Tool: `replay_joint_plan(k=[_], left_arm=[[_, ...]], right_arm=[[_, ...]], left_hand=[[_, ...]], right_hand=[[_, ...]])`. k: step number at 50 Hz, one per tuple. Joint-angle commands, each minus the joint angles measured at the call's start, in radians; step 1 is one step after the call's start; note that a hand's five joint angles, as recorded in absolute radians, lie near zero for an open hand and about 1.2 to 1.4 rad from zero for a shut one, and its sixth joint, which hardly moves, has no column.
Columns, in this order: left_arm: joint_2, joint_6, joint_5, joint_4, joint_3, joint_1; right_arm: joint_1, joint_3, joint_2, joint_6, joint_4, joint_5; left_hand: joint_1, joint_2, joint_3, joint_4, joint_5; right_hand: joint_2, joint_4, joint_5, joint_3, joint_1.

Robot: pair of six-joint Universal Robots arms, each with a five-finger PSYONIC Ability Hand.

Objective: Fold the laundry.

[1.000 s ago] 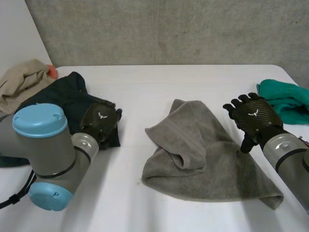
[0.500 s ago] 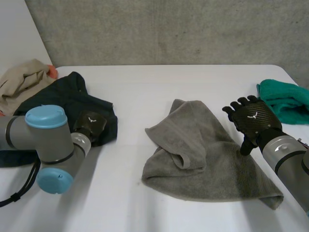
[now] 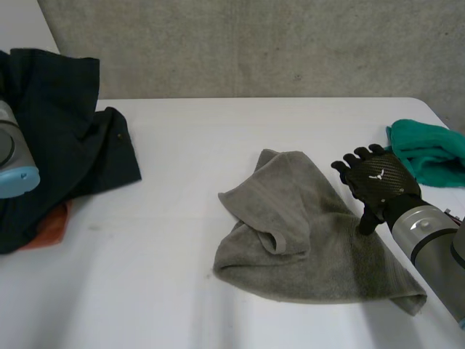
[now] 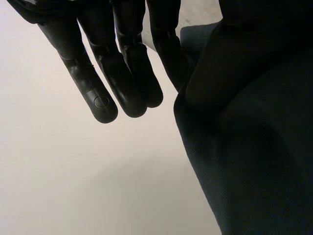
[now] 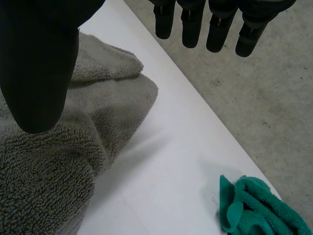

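Since a second ago the left arm [image 3: 11, 156] has swung up, lifting the navy garment [image 3: 65, 123] off the left end of the white table [image 3: 182, 182], while the right hand [image 3: 378, 182] sits over the right edge of the grey towel [image 3: 290, 240]. Left wrist view: the left hand [image 4: 102, 83] has straight fingers, with the garment pinched between them and its thumb. Right wrist view: fingers straight, thumb spread, nothing held; clearing space seems the step in hand, and next a towel corner needs pinching and spreading flat.

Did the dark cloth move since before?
Yes. The dark cloth has lifted up and leftward, away from the grey towel, which stayed put.
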Motion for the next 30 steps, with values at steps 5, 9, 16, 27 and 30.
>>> replay_joint_plan(k=[5,9,16,27,30], left_arm=[[-0.060,0.141,0.015,-0.013,-0.085,-0.039],[-0.045,0.144,0.015,-0.019,-0.117,-0.080],[0.078,0.122,0.023,-0.081,-0.159,-0.157],[0.213,-0.083,0.121,-0.318,-0.211,-0.362],[0.219,-0.178,0.181,-0.371,-0.233,-0.448]], right_arm=[[-0.005,-0.003,0.000,0.000,0.001,0.000],[-0.006,-0.007,0.000,0.001,0.001,0.000],[-0.016,-0.013,-0.002,0.001,0.002,-0.005],[-0.031,-0.052,-0.020,-0.002,0.018,0.005],[-0.046,-0.072,-0.042,-0.012,0.053,0.003]], left_hand=[[-0.835,-0.884,-0.879,-0.886,-0.833],[-0.882,-0.931,-0.926,-0.933,-0.880],[-0.908,-0.957,-0.952,-0.959,-0.906],[-0.908,-0.957,-0.952,-0.959,-0.906],[-0.908,-0.957,-0.952,-0.959,-0.906]], right_hand=[[-0.035,-0.035,-0.042,-0.040,-0.052],[-0.035,-0.035,-0.042,-0.040,-0.052],[-0.035,-0.035,-0.042,-0.040,-0.052],[-0.035,-0.035,-0.042,-0.040,-0.052],[-0.035,-0.035,-0.042,-0.040,-0.052]])
